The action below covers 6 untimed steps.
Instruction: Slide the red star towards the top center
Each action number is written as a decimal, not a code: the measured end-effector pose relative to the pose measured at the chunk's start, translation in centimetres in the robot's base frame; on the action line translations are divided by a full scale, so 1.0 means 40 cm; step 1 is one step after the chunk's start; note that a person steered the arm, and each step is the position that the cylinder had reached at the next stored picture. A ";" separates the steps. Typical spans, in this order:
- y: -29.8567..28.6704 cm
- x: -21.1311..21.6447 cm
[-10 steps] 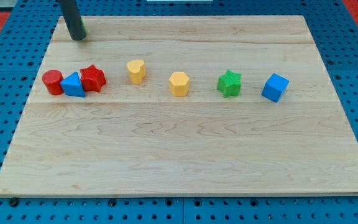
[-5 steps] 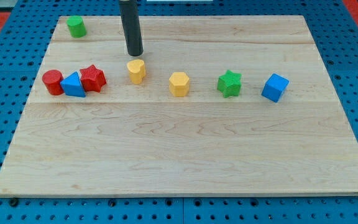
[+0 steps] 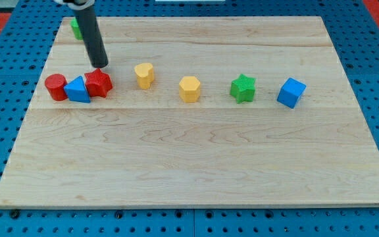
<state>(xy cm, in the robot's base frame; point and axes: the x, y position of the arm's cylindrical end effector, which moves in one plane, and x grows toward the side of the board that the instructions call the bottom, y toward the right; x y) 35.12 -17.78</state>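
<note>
Single view of the wooden worktop (image 3: 196, 164). The rod descends from the view's top left, and my tip (image 3: 101, 66) rests at the 12 o'clock edge of the red star (image 3: 99, 83), just beside it or touching; contact cannot be settled. No pincer is fitted, so nothing opens, closes or is held; the rod acts by pushing alone.

The red star lies at the view's left, at the right-hand end of a tight cluster: a blue triangular block (image 3: 77, 90) touches it at 9 o'clock, and a red cylinder (image 3: 55, 86) sits beyond that. A yellow heart-shaped block (image 3: 144, 75) stands apart at the star's 3 o'clock, followed along the same row by a yellow hexagonal block (image 3: 189, 89), a green star (image 3: 243, 88) and a blue cube (image 3: 291, 92). A green block (image 3: 76, 26), shape hidden by the rod, sits near the top-left corner.

Judgement: the goal lies at about 2 o'clock from the star, so a tip at 12 o'clock is on the wrong side; a push from 7–8 o'clock seems required, where the blue block crowds access.
</note>
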 end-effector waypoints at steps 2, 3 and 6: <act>0.006 0.161; 0.030 0.243; 0.245 0.292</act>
<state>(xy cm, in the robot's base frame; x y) 46.81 -7.99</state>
